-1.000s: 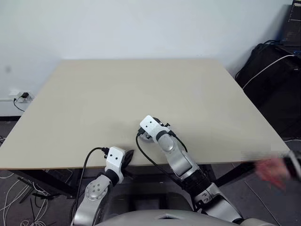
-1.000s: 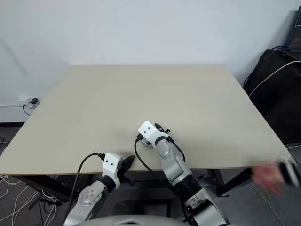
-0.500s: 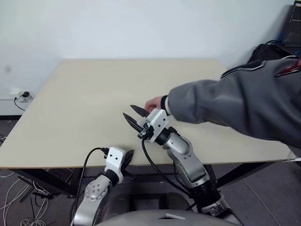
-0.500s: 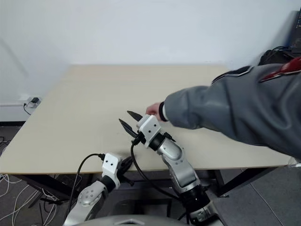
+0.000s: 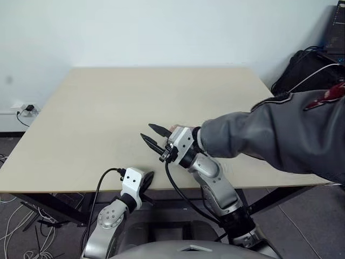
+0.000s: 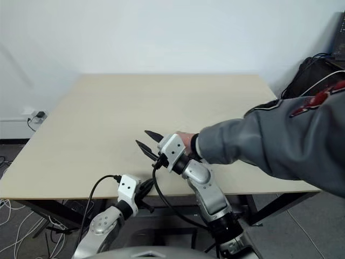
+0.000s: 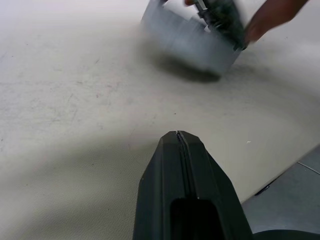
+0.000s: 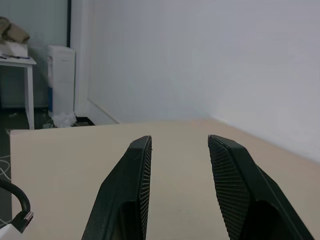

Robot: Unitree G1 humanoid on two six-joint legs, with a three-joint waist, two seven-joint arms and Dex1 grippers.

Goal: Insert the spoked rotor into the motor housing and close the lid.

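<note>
My right gripper (image 5: 146, 131) is raised over the near middle of the table (image 5: 108, 108), tilted up toward the left, open and empty (image 8: 180, 140). A person's hand (image 5: 175, 129) reaches in just behind its wrist. In the left wrist view the hand's fingers (image 7: 267, 17) hold a round grey metal piece (image 7: 192, 45) with dark parts on top, tilted just above the table. I cannot tell whether this is the lid alone or the lid on the motor housing. The spoked rotor is out of view. My left gripper (image 5: 148, 177) rests shut at the table's front edge (image 7: 178, 136).
The person's grey sleeve (image 5: 269, 135) stretches across the right side of the table from the right edge. A black bag with cables (image 5: 310, 81) stands beyond the table's right corner. A wall socket with cables (image 5: 24, 110) is at the left.
My right gripper has lifted off the table and turned up toward the left, standing open. A person's arm came in from the right and its hand reached the spot under the gripper. The left gripper stayed put.
</note>
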